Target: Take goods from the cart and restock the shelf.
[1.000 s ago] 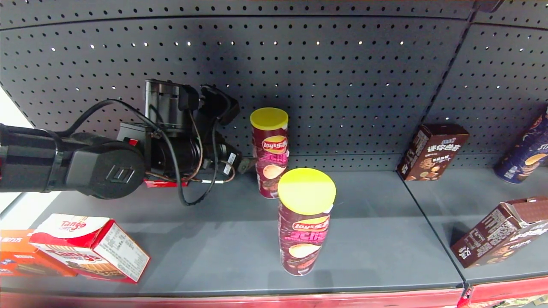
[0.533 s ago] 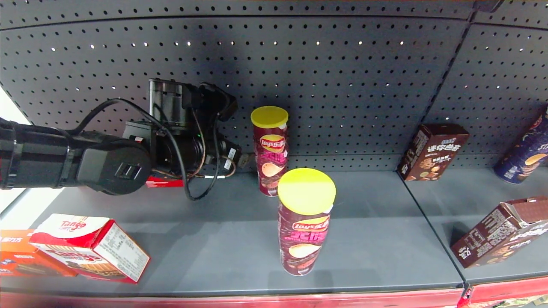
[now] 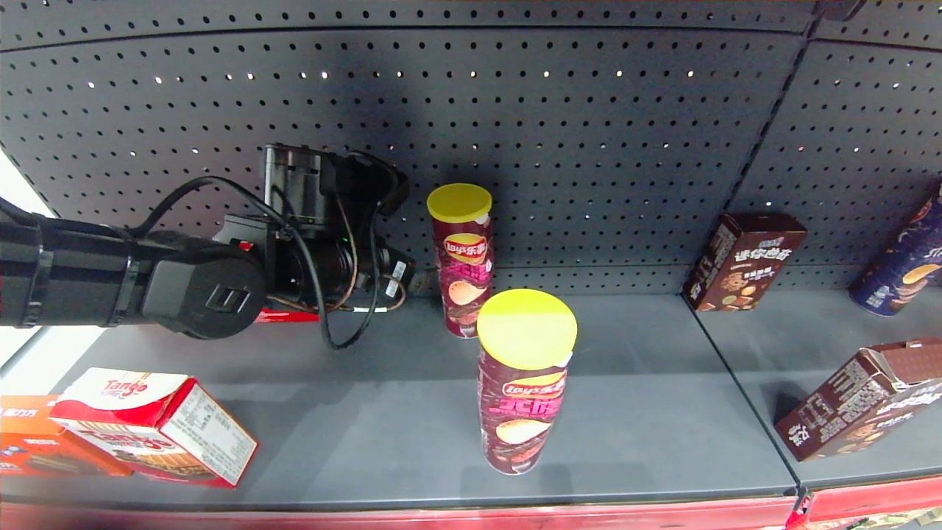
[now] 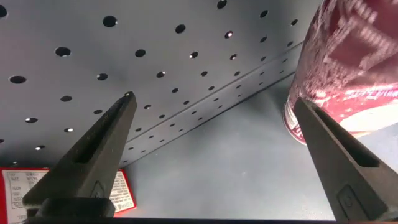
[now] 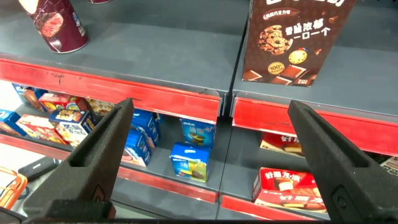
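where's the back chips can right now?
Head view: the back chips can stands upright at the rear of the shelf by the pegboard, behind the front can, with the open left gripper just to its left.

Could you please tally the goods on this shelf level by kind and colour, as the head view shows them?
Maroon cans: 2
Blue can: 1
Brown boxes: 2
Red-and-white box: 1
Orange box: 1
Total: 7, leaving out a red item half hidden behind the left arm.
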Tool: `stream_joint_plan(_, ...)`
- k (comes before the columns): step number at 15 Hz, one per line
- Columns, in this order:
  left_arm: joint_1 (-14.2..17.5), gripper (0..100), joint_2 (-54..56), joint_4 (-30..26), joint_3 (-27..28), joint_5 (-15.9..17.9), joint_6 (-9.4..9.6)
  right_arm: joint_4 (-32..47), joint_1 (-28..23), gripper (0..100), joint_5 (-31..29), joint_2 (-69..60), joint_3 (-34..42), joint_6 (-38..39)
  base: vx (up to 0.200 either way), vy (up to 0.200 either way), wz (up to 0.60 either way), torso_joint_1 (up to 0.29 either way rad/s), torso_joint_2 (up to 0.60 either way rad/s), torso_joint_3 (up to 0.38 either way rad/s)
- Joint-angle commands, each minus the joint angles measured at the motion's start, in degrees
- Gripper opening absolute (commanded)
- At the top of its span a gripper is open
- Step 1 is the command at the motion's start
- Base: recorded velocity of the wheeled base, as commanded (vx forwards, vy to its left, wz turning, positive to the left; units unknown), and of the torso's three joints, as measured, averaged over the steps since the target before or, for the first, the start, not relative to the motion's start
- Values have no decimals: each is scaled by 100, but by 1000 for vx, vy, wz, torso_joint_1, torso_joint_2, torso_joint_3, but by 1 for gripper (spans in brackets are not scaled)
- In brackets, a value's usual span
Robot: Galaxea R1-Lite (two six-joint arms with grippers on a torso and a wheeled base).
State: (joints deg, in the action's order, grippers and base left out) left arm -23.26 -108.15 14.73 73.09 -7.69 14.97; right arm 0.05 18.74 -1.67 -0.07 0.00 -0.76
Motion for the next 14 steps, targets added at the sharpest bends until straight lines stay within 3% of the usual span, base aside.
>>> stream_joint_plan(1,14,100,-30,4,21,-4,-3,4,-2,100,0,7,0,-4,0,0,0,0,0,0)
stream_joint_plan(14,-144,100,-188,4,-15,-13,-12,4,7,100,0,7,0,5,0,0,0,0,0,0)
